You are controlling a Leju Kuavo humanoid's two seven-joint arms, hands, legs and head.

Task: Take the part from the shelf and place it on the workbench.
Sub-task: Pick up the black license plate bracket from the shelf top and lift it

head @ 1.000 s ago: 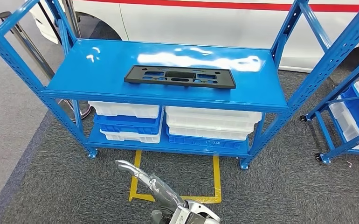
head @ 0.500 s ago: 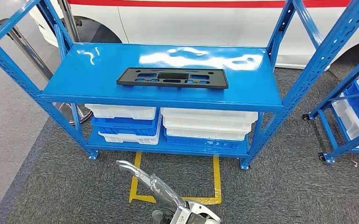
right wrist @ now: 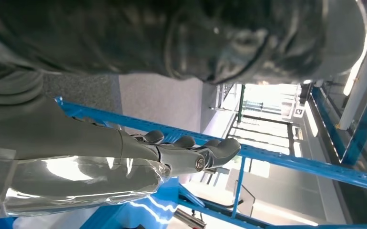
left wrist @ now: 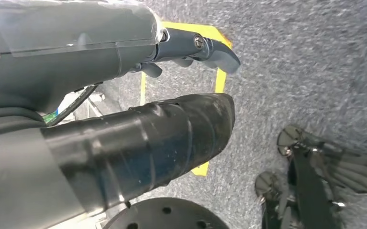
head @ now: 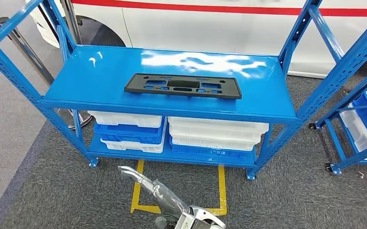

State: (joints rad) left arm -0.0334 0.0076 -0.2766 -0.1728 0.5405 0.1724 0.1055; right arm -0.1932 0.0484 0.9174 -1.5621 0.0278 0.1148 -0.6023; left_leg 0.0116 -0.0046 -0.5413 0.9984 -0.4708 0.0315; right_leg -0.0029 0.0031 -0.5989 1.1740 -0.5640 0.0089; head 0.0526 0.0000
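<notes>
The flat black rectangular plastic part with cut-out slots (head: 183, 86) lies lengthwise on the glossy top board of the blue metal shelf (head: 100, 78), near the middle and a little towards the front edge, touching nothing else. It is well apart from both hands. Under that board, white and blue plastic bins (head: 172, 134) are stacked on the lower level, and a white car body with a red stripe (head: 210, 19) stands behind the shelf.

In the head view the right hand (head: 141, 179) points upward, seen against the grey carpet (head: 291, 191), just in front of a yellow taped floor outline (head: 222, 188). The left wrist view shows the left hand (left wrist: 191, 47) with fingers straight and holding nothing, above the same carpet and tape.

The right wrist view gives the right hand (right wrist: 191, 152), its dark fingers (right wrist: 222, 149) lightly bent and apart with nothing in them, in front of blue shelf beams (right wrist: 291, 162); the part itself is out of that picture.

A second blue rack with bins (head: 362, 114) stands to the right.
</notes>
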